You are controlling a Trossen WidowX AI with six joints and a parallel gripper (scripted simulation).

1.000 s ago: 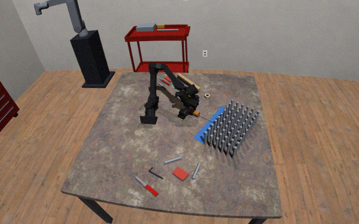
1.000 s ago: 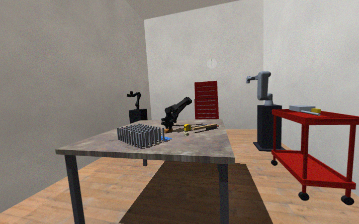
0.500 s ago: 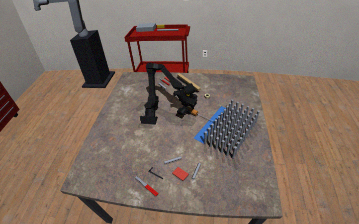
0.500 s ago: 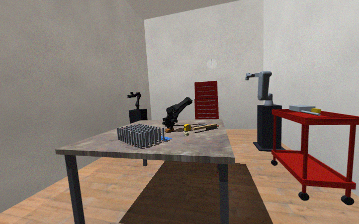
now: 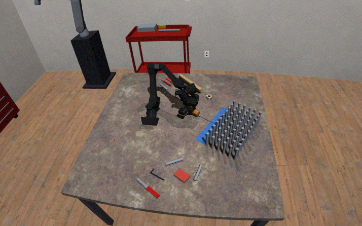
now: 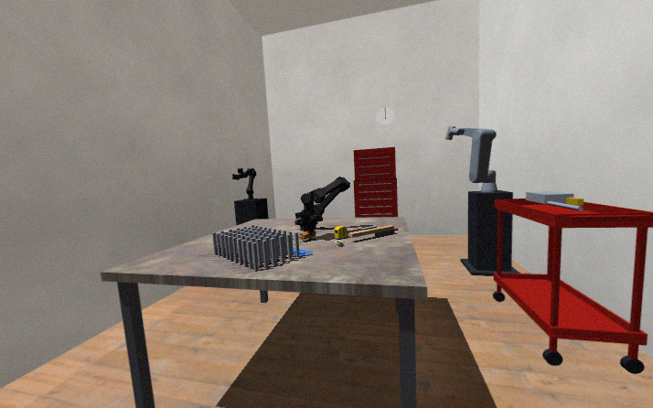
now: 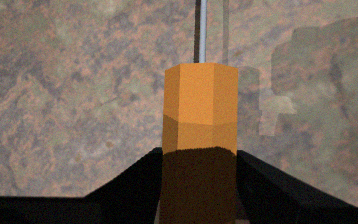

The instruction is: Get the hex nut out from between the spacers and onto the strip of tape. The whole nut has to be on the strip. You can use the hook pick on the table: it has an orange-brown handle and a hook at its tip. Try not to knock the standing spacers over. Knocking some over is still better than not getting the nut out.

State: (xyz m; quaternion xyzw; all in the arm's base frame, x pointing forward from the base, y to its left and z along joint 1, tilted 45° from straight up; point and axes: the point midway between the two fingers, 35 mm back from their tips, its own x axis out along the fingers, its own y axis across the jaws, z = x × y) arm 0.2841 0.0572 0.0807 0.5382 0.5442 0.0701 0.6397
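Observation:
My gripper (image 5: pixel 187 111) is shut on the orange-brown handle of the hook pick (image 5: pixel 195 113), low over the table just left of the blue tape strip (image 5: pixel 211 125). The handle fills the middle of the wrist view (image 7: pixel 200 130), with the thin metal shaft (image 7: pixel 200 30) running up out of the picture. In the top view the shaft points toward the strip and the block of standing grey spacers (image 5: pixel 232 127). All spacers that I see stand upright. The hex nut is hidden among them. In the exterior view the gripper (image 6: pixel 306 230) sits behind the spacers (image 6: pixel 254 244).
A small roll (image 5: pixel 209 97), a wooden bar (image 5: pixel 190 82) and a yellow tape measure (image 6: pixel 340 231) lie behind the arm. Loose rods (image 5: pixel 174 161), a red tile (image 5: pixel 181 175), an Allen key (image 5: pixel 156 174) and a red-handled tool (image 5: pixel 148 187) lie near the front edge.

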